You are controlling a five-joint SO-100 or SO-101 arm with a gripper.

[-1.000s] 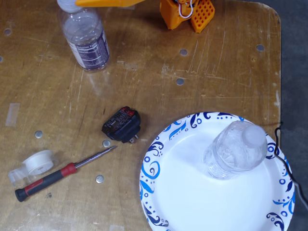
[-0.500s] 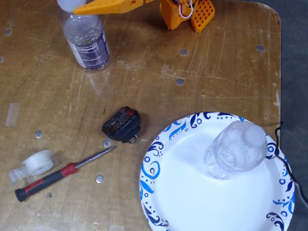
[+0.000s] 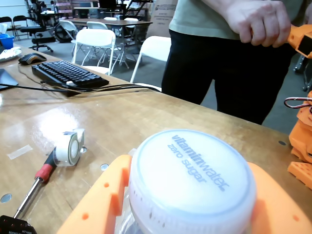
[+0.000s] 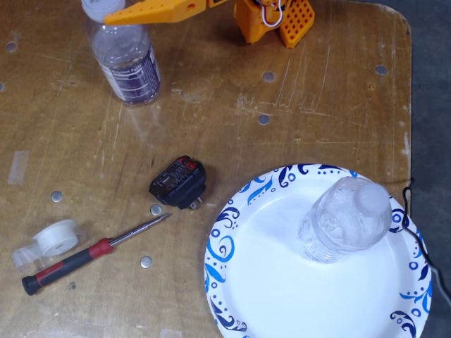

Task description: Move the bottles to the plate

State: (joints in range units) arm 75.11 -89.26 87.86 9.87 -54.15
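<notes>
The labelled bottle (image 4: 130,67) stands at the upper left of the table in the fixed view, with a dark label and a white cap. My orange gripper (image 4: 116,10) reaches in from the top and its jaws sit on both sides of the bottle's neck. In the wrist view the white cap (image 3: 192,180) printed "vitaminwater zero sugar" fills the space between the jaws of the gripper (image 3: 190,209). The unlabelled clear bottle (image 4: 345,218) stands upright on the right part of the plate (image 4: 232,282), at the lower right.
A black adapter (image 4: 178,183), a red-handled screwdriver (image 4: 91,251) and a white tape roll (image 4: 56,236) lie left of the plate. The arm's base (image 4: 271,17) is at the top. A person (image 3: 219,58) stands at the far edge; a keyboard (image 3: 68,74) lies beyond.
</notes>
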